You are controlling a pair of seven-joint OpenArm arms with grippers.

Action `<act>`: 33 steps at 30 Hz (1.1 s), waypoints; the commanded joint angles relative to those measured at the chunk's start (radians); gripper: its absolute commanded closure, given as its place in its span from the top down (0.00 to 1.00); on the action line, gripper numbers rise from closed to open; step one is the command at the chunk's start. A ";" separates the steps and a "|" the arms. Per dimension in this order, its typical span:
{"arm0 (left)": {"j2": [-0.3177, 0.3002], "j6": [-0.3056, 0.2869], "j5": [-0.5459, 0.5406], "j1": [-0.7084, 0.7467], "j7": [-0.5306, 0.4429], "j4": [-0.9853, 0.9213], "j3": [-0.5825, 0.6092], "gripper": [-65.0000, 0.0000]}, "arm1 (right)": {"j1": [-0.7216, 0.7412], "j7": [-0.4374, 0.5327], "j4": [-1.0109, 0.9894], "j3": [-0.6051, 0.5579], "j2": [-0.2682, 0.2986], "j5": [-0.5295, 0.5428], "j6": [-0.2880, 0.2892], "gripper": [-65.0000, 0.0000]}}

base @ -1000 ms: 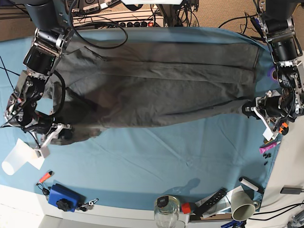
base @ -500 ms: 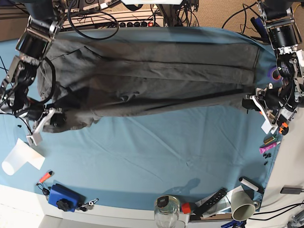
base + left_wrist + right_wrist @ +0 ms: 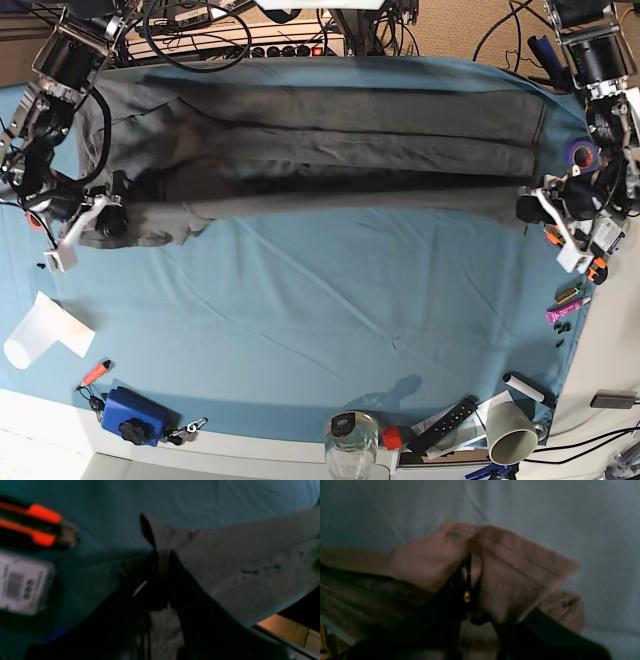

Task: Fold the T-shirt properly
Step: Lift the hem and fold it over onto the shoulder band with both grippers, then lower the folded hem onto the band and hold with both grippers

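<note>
So the T-shirt (image 3: pixel 320 150) is stretched out long across the far half of the bench, running from about 9 o'clock to 3 o'clock in the base view, lying on the blue tablecloth (image 3: pixel 330 300) with a few long creases down its length. The right pincer (image 3: pixel 108 222), over at 9 o'clock, is pressed together on a bunched corner of the shirt; in its wrist view the cloth (image 3: pixel 515 580) fans out on both sides of the closed tips, all a bit blurry. The left pincer (image 3: pixel 528 208), at 3 o'clock, is also clamped shut on the shirt's edge, and its wrist view shows the grey fabric (image 3: pixel 237 562) pulled out to the right from the tips with the tablecloth (image 3: pixel 200 502) behind it. Near that pincer there's an orange and black cutter (image 3: pixel 37 527), blurred, and a white label with a barcode (image 3: pixel 22 587). Along the near edge at 6 o'clock sit a glass jar (image 3: pixel 351 440), a black remote (image 3: pixel 445 420) and a white mug (image 3: pixel 512 432), and at 7 o'clock a blue box (image 3: pixel 130 414) and a white paper (image 3: pixel 40 332).
</note>
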 commanded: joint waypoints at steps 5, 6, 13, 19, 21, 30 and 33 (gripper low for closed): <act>-0.019 -0.001 -0.040 0.024 -0.014 0.017 -0.036 0.00 | 0.000 0.017 0.019 0.038 0.023 0.036 0.008 0.00; -0.019 -0.001 -0.040 0.031 -0.008 0.017 -0.036 0.00 | 0.000 0.017 0.019 0.037 0.023 0.037 0.008 0.00; -0.019 -0.001 -0.039 0.073 -0.006 0.045 -0.036 0.00 | -0.016 0.017 0.030 0.037 0.023 0.052 0.008 0.00; -0.019 -0.006 -0.039 0.074 -0.008 0.076 -0.036 0.00 | -0.100 0.017 0.137 0.037 0.023 0.055 0.038 0.00; -0.019 -0.008 -0.039 0.074 -0.007 0.076 -0.036 0.00 | -0.126 0.017 0.153 0.038 0.023 0.055 0.040 0.00; -0.019 -0.008 -0.039 0.132 -0.006 0.125 -0.036 0.00 | -0.172 0.017 0.155 0.064 0.022 0.055 0.037 0.00; -0.019 -0.008 -0.032 0.164 -0.008 0.162 -0.036 0.00 | -0.175 0.017 0.155 0.105 0.022 0.055 0.036 0.00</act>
